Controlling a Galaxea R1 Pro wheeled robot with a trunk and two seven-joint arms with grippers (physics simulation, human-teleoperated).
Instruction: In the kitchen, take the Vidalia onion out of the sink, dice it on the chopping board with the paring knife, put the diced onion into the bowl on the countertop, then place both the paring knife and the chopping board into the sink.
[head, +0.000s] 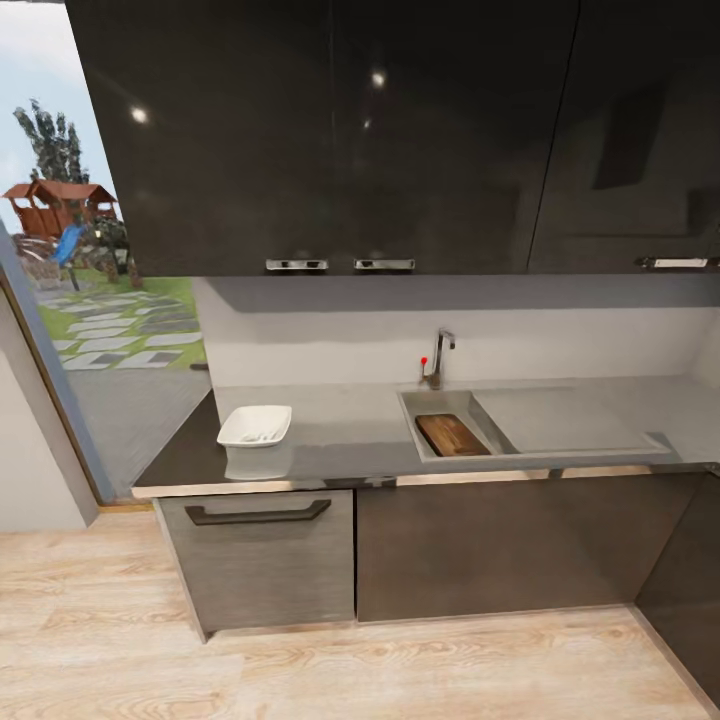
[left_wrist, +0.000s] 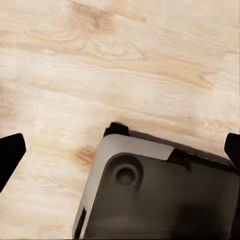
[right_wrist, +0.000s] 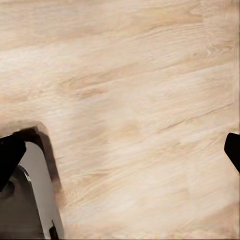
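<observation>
The dark brown chopping board lies inside the basin of the steel sink, below the chrome faucet. To the left, the white bowl rests on the grey countertop; I cannot tell what is in it. The Vidalia onion and the paring knife are out of view. My left gripper hangs open over the wooden floor, its dark fingertips far apart. My right gripper is open the same way, with fingertips at the picture's edges and nothing between them.
Glossy dark wall cabinets hang over the counter. Below it are a drawer with a black handle and dark doors. A glass opening onto a garden is at the left. The robot's grey base sits on the light wood floor.
</observation>
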